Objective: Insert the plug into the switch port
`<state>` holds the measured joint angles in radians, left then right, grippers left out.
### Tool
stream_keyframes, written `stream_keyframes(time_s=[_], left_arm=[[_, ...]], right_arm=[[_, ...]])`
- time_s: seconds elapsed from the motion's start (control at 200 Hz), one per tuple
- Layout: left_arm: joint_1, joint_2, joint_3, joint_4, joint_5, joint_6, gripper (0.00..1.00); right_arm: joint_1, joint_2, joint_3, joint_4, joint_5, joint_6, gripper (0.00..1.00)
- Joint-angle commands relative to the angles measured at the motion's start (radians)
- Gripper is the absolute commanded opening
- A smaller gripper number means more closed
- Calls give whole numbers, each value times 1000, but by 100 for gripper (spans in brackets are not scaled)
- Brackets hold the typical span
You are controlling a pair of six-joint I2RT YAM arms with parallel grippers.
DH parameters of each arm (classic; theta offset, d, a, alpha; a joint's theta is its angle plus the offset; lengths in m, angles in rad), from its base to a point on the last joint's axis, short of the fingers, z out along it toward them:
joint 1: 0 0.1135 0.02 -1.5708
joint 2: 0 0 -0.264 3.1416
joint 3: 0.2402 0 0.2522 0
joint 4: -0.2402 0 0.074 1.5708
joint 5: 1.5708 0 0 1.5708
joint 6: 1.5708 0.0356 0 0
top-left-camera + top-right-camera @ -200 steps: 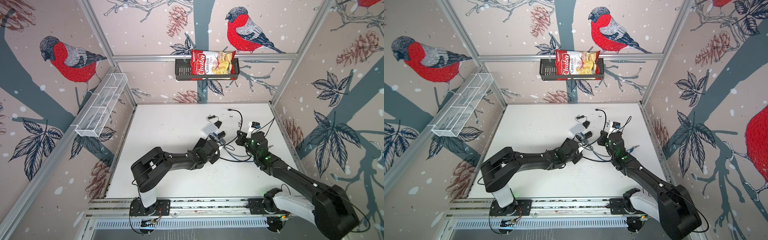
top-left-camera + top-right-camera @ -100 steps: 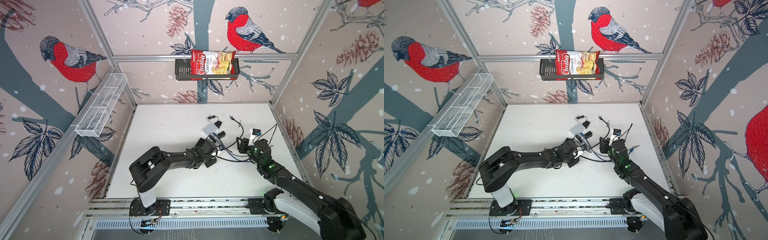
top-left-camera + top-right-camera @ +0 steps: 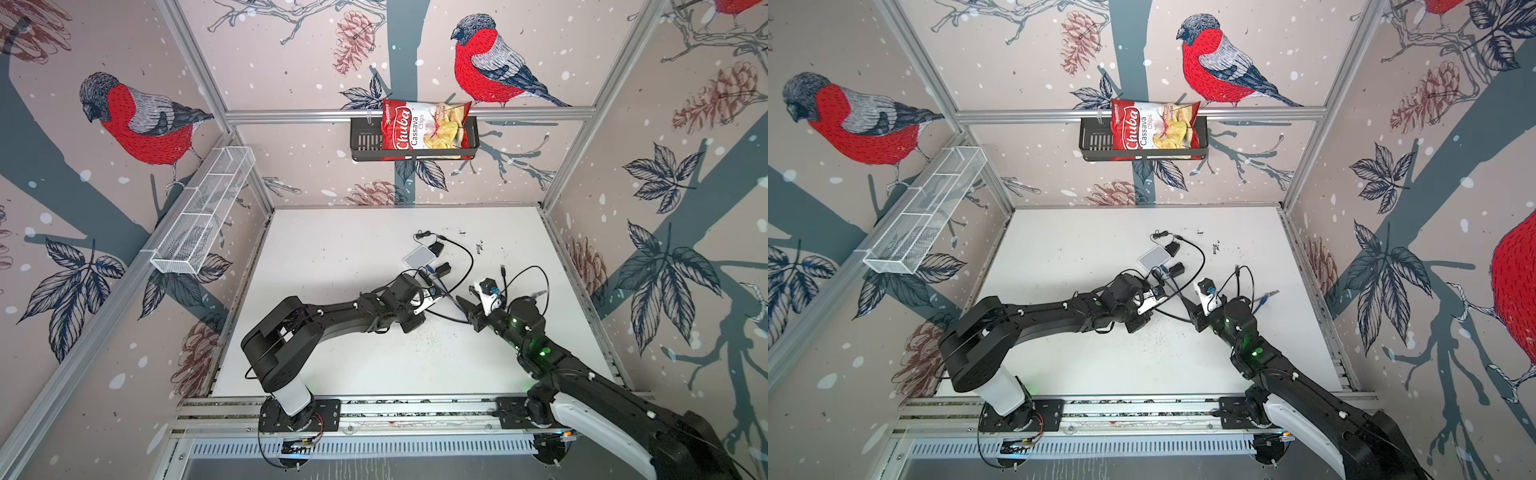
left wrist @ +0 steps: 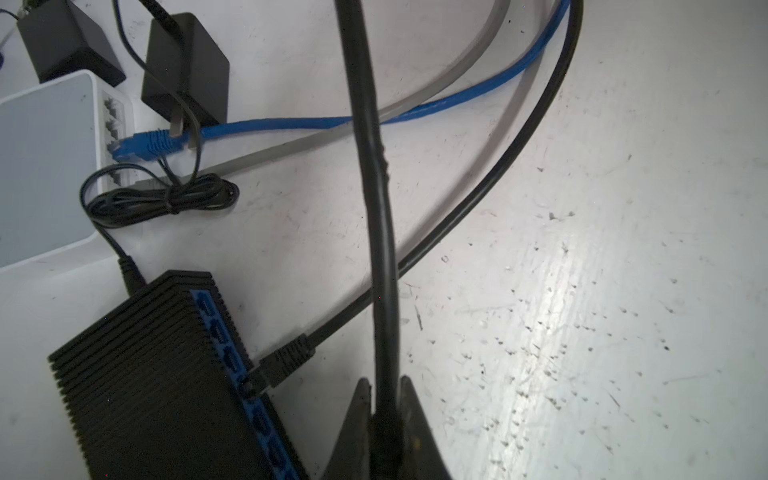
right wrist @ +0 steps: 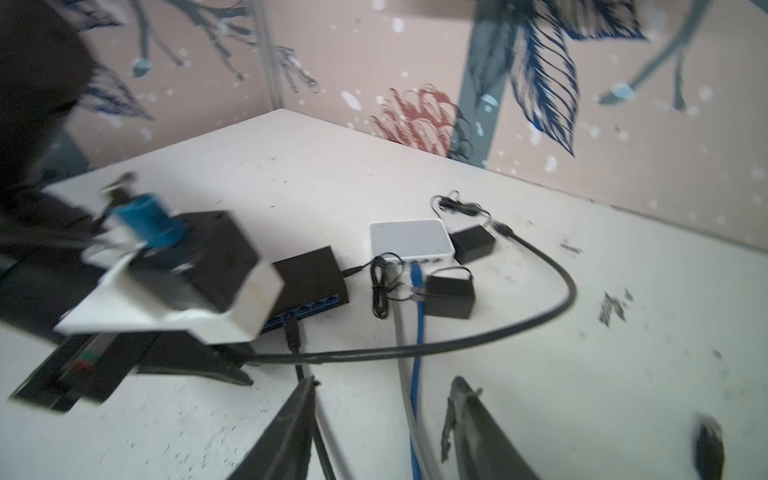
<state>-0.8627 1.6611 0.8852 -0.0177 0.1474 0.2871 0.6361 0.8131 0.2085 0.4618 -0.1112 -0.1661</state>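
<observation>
Now | plug (image 4: 286, 361) sits in a blue port of the switch (image 4: 145, 382), looks seated | left jaws clamp the black cable (image 4: 374, 187) just beside the switch, likely keeping it off the ports | right jaws half apart, empty, facing the switch: likely nothing left to push

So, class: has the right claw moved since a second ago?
Yes. In a top view the right claw has drawn back toward the front rail, away from the back wall.
</observation>
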Motion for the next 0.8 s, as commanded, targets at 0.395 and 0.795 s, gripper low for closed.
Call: stream_keyframes(time_s=[0.395,0.795], left_arm=[[18,-68,-41,-40,124,9,0],[37,-76,-32,-71,254,23,0]], right_arm=[[66,143,33,-7,-235,-646,54],[70,318,129,-63,-301,-815,47]])
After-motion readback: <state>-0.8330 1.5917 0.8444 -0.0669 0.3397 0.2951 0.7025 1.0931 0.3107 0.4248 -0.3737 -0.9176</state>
